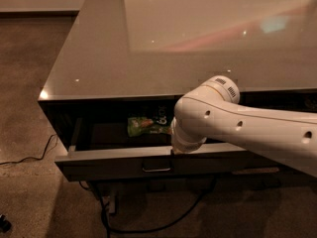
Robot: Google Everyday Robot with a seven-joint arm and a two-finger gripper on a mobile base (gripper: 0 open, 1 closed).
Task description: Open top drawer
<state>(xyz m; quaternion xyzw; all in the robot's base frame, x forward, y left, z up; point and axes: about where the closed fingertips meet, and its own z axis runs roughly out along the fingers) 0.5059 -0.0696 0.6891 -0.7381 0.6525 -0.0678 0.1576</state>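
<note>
The top drawer (109, 165) stands pulled out from under the glossy counter (148, 48). Its dark front carries a small metal pull (156, 168) at centre, and its grey top edge and left side show. A green snack packet (144, 125) lies inside it. My white arm (233, 120) reaches in from the right and bends down over the drawer's front edge. My gripper (174, 151) is hidden behind the arm's wrist, just behind the drawer front and right of the pull.
A black cable (29, 157) runs across the speckled floor at left, and more cable (148, 227) loops under the counter. A dark lower drawer front (257, 171) shows at right, under the arm. A small dark object (4, 223) lies at the bottom left.
</note>
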